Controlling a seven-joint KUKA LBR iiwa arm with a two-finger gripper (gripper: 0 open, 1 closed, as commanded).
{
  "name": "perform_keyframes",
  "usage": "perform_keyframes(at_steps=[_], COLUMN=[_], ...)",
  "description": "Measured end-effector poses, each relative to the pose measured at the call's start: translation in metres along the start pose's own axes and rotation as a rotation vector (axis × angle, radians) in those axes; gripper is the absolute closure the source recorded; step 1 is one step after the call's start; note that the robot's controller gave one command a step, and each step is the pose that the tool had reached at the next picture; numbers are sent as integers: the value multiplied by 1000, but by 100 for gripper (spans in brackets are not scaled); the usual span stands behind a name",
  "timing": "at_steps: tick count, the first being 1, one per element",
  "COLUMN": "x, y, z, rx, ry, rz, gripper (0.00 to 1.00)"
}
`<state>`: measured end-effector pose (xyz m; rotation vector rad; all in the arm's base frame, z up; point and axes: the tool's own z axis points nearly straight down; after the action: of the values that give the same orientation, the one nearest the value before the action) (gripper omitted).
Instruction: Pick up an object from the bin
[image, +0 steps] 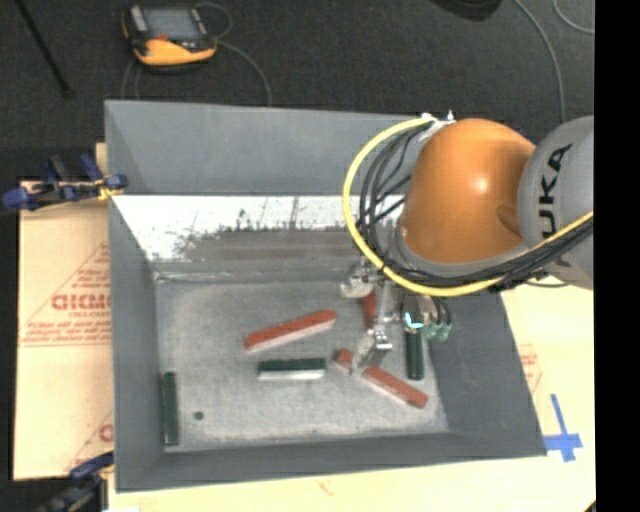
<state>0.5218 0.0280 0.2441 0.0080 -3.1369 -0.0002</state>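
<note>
The letters "UKA" can be read on the arm (562, 195); the first letter is cut off. The tool (371, 346) is partly hidden beneath the orange cover (465, 190), so its opening cannot be told. It is seen just above a red bar (395, 388) at the right of the bin (130, 350). A longer red bar (290, 329) and a dark green bar (291, 370) lie to the left.

Scuffed, matt grey metal bin (130, 330); glossy smooth orange wrist cover (470, 190); matt red bar (290, 329).
</note>
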Motion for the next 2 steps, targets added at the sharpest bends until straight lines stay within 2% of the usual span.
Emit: perform_keyframes(at_steps=[1,2], x=[-1,-8], y=[0,0], z=[-4,38], rx=[-1,0], ry=[-8,-17], rz=[1,-4], gripper=[0,0])
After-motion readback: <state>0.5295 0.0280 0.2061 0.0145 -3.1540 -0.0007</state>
